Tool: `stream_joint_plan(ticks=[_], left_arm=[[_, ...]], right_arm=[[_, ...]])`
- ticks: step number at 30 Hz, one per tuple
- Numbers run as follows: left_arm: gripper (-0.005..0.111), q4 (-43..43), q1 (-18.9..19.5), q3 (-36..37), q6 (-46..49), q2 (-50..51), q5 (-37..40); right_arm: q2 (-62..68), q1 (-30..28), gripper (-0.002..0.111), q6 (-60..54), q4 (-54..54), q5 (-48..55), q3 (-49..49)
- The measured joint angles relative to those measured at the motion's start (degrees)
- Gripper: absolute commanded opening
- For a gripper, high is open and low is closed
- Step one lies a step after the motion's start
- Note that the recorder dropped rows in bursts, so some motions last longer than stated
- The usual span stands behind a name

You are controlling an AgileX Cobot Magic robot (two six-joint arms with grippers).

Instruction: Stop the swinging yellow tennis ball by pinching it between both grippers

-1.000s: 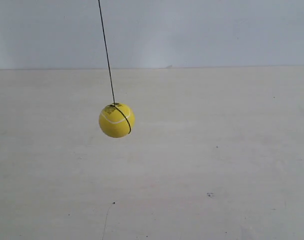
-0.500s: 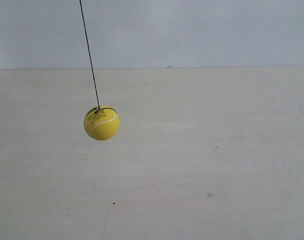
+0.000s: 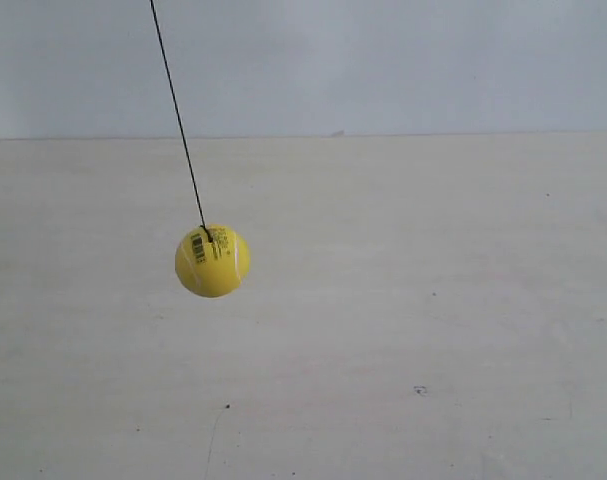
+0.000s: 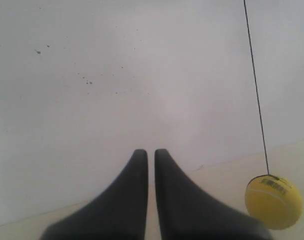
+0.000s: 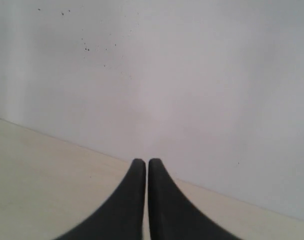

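All we get to see of our rig is the left end effector (image 4: 150,152) and the right end effector (image 5: 142,162). Each one's a pair of smooth matte black fingers (image 4: 124,200), wide at the base and curving up into slim rounded tips. Both look a bit blurry close up.

We see a pale cream table (image 3: 403,330) filling the lower part of the exterior view, its surface matt; a plain whitish-grey wall (image 3: 383,60) rises behind it, and the two meet in a straight, level line; a tiny dark bump (image 3: 338,132) sits on that line; on the tabletop we find a small dark smudge (image 3: 420,390), a dark speck (image 3: 226,406) with a faint thin scratch (image 3: 211,440) running from it toward the view's lower edge, and a lone dot (image 3: 433,294); the left wrist view shows a scatter of dark flecks (image 4: 86,81) on the wall; the right wrist view shows a similar cluster (image 5: 86,48).
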Motion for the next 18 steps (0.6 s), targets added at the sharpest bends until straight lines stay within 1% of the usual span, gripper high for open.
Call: stream_joint_plan(ticks=[6,18], left_arm=[[0.005,0.00,0.00,0.08,0.00,0.00,0.00],[0.005,0.00,0.00,0.13,0.00,0.00,0.00]], right_arm=[[0.00,0.00,0.000,5.80,0.00,0.10,0.22],[0.00,0.00,0.000,6.59,0.00,0.22,0.22]])
